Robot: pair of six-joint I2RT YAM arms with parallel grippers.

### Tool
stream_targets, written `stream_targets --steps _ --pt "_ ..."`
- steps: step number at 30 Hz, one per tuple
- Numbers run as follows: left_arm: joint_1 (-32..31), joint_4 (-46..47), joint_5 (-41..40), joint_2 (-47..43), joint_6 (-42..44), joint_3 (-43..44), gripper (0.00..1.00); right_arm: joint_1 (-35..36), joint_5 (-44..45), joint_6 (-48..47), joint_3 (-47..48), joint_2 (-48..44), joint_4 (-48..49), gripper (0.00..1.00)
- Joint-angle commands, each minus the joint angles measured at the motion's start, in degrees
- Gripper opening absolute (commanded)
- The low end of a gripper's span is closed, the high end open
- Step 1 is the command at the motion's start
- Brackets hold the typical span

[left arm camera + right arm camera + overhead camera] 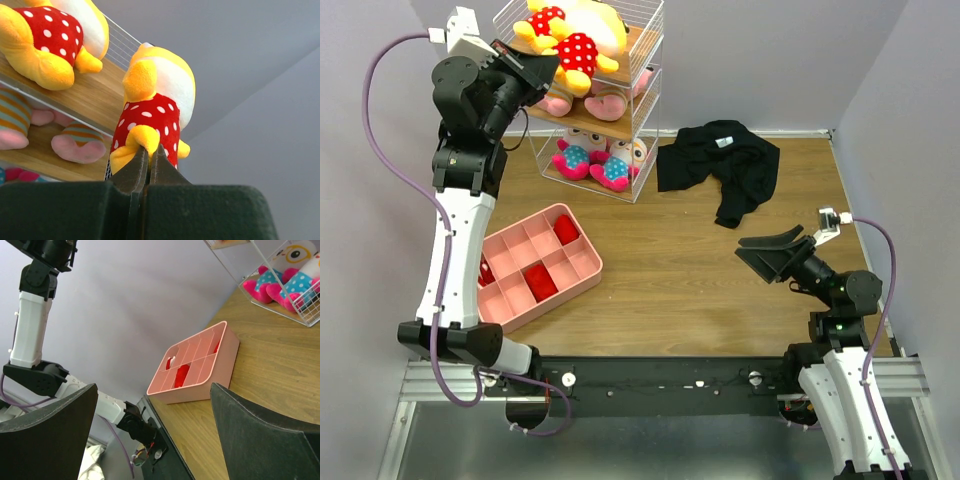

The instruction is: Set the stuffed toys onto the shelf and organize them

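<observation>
At the top-board edge of the shelf (85,97), pinching a yellow doll (155,100) by the foot in the left fingers (132,175) near its twin (45,40), with the right fingers (260,435) spread over the tabletop (700,290); likely mid-placement, so next: ease it inward, then let go.

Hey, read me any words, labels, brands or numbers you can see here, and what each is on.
No text here can be read.
White tag on the black garment: too small to read.
Yellow toy held by the left gripper, shelf, pink tray: no print shows.
</observation>
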Motion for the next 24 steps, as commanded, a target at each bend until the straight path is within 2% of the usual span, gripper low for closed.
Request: stream_targets --steps 1,8,24 --pt "0.5 2.2 4.1 2.1 0.3 2.9 0.0 0.3 -0.8 -1.7 1.4 -0.5 -2.5 1.0" --pt "0.5 2.6 3.7 5.3 0.4 5.3 0.0 0.3 -0.7 -2.3 1.4 -1.7 -4.0 1.0" --pt "0.5 4.2 7.0 18.5 -2.0 15.5 0.0 0.2 0.7 -4.4 1.9 -3.1 -6.8 1.0"
